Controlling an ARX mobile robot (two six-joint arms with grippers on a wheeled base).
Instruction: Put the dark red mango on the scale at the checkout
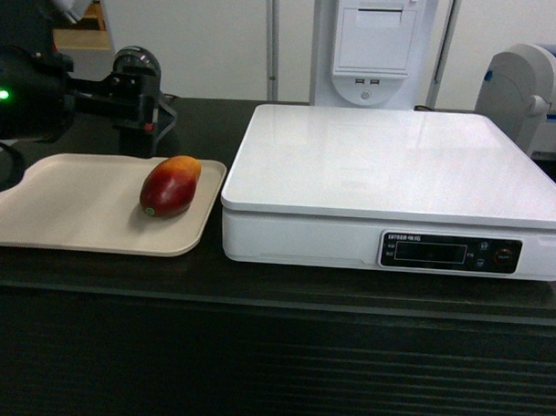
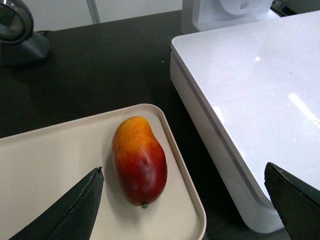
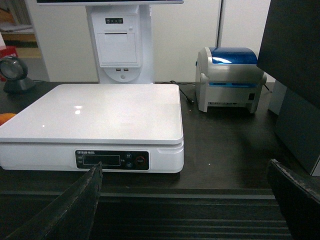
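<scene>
While my left end effector (image 2: 182, 200) hovers above the near right corner of the beige tray (image 1: 50, 209), its two dark fingers (image 2: 75, 210) stand wide apart, released, with nothing between them. The dark red mango (image 1: 170, 186) lies on its side in the tray, close to the tray's right rim, its deep red end toward me and its orange-yellow end pointing away. A small green dot shows at the red end. In my left wrist view the mango sits just beside my left finger, not touching it, and the tray's rim runs between the fruit and the scale (image 1: 398, 167).

The scale is a white box with a flat, glossy platter, standing just to the right of the tray on the black desk (image 1: 275, 290), which is the checkout itself. A narrow strip of dark desk separates tray and scale. Its dark display strip (image 1: 450, 251) with buttons faces me on the front wall.

My right end effector (image 3: 185, 200) is held low in front of the scale, facing its display, and its fingers are also spread wide, gripping nothing.

Behind the scale rises a white terminal post (image 1: 375, 47) with a printer slot. To the right stands a white label printer with a blue lid (image 3: 231, 77). At the far left of the desk sits a round dark scanner (image 3: 15, 75).
</scene>
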